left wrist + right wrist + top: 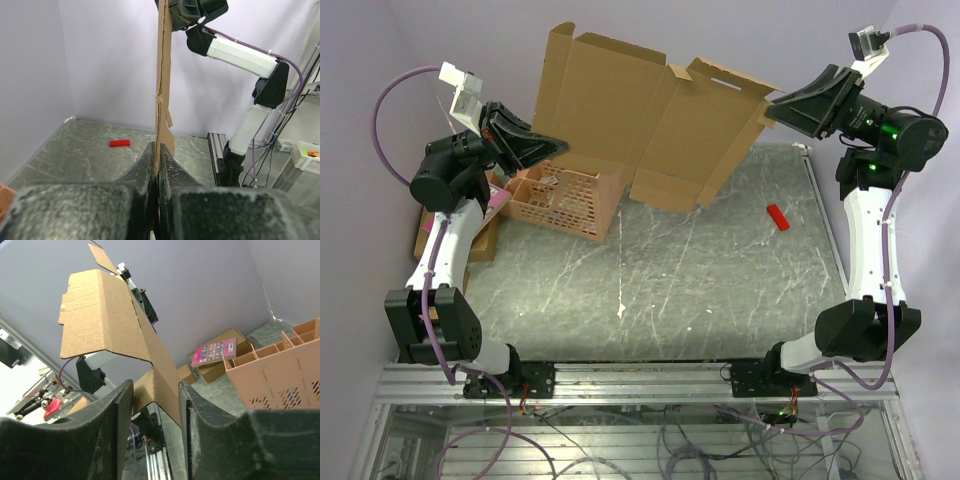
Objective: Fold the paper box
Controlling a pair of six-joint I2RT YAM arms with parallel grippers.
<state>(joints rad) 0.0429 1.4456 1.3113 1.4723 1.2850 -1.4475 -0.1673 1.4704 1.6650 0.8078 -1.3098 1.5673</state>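
The paper box [620,110] is a flat brown cardboard sheet with flaps, held upright in the air over the back of the table between both arms. My left gripper [560,148] is shut on its lower left edge. In the left wrist view the sheet [162,75] stands edge-on, rising from the pinched jaws [156,150]. My right gripper [772,108] holds the sheet's right corner. In the right wrist view a bent flap [160,380] fills the gap between the jaws [156,390] and touches both fingers, while the rest of the sheet [100,310] stretches away.
An orange lattice crate [565,200] stands at the back left, under the sheet. A pink book [215,351] lies on closed brown cartons [480,240] left of it. A small red block [777,217] lies on the grey table [670,290] at the right.
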